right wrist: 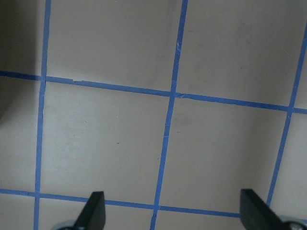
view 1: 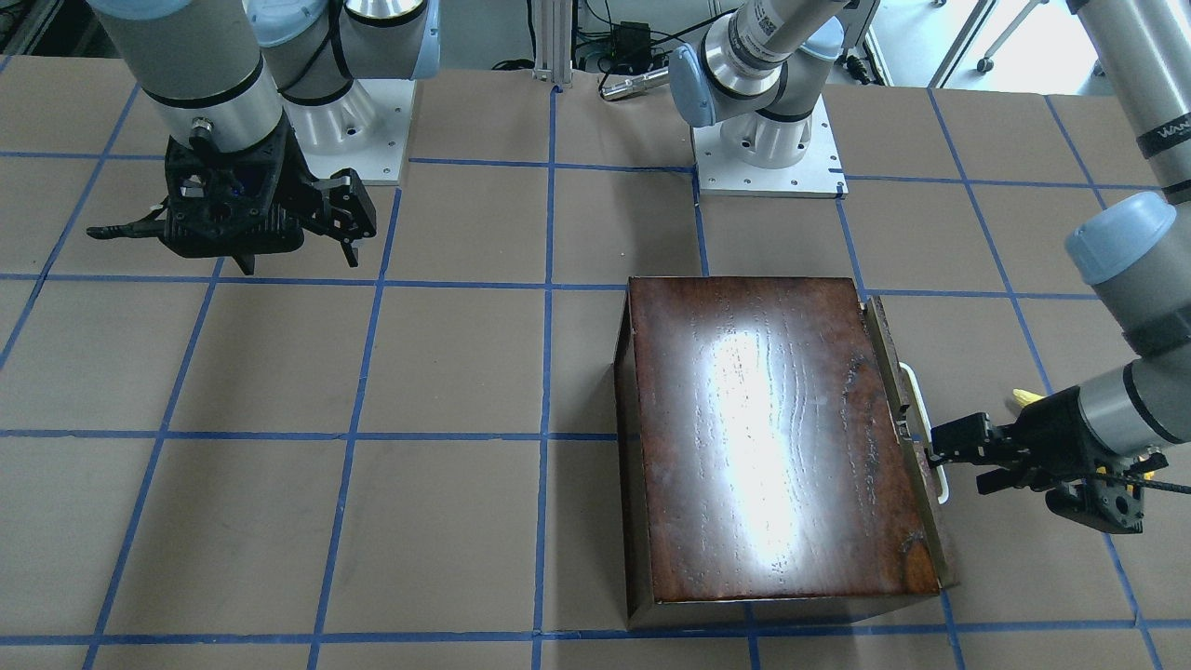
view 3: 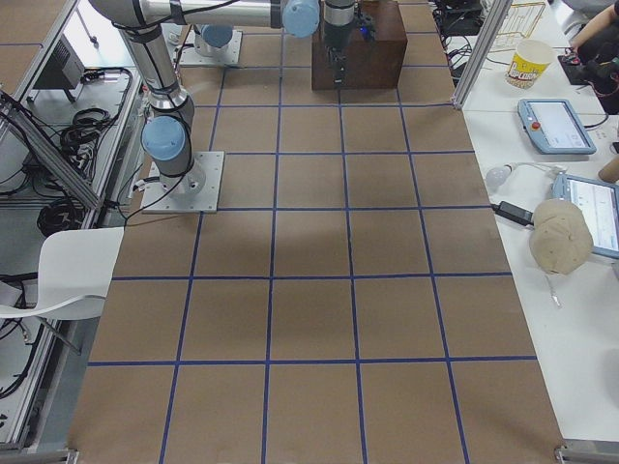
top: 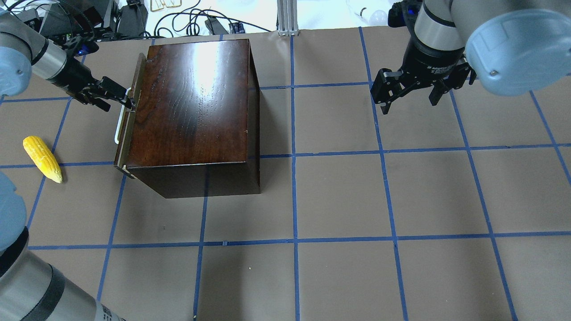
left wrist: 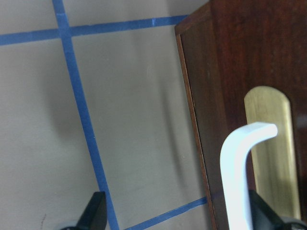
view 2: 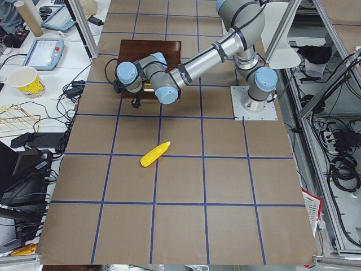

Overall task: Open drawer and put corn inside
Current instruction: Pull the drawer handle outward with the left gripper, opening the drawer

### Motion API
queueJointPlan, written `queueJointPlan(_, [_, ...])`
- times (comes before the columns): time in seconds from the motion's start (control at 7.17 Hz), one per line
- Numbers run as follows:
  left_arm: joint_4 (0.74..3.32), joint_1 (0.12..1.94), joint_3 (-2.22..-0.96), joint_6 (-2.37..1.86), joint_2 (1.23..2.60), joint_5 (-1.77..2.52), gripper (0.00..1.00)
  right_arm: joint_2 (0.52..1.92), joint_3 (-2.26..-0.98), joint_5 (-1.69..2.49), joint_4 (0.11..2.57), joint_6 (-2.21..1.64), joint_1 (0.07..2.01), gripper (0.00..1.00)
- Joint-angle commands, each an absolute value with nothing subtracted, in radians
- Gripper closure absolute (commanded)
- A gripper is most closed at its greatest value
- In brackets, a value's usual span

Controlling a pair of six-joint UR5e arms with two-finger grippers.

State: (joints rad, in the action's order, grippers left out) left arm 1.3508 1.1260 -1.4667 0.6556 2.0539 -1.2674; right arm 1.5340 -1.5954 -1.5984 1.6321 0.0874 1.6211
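The dark reddish-brown box stands at the far left of the table, right of centre in the front view. Its drawer front sits shut or nearly shut against the box. My left gripper is open at the upper end of the white bar handle. In the left wrist view the handle stands between the spread fingers. The yellow corn lies on the table left of the drawer, and in front of it in the left side view. My right gripper is open and empty above the table's far right.
Blue tape lines grid the brown table. The arms' base plates are bolted at the robot's edge. Side tables beyond the far edge hold a paper cup, tablets and cables.
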Motion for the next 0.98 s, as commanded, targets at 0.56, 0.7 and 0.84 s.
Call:
queueJointPlan(0.56, [1.348,1.105,-1.457,0.708,2.059,-1.295,0.0,1.534,-1.595,-1.598,1.632,0.087,1.621,0.0])
queueJointPlan(0.7, [1.347,1.097,-1.457,0.716,2.06,-1.304,0.0,1.534,-1.595,-1.598,1.632,0.087,1.621,0.0])
queueJointPlan(0.84, [1.342,1.097,-1.456,0.724,2.06,-1.321,0.0,1.534,-1.595,-1.598,1.632,0.087,1.621,0.0])
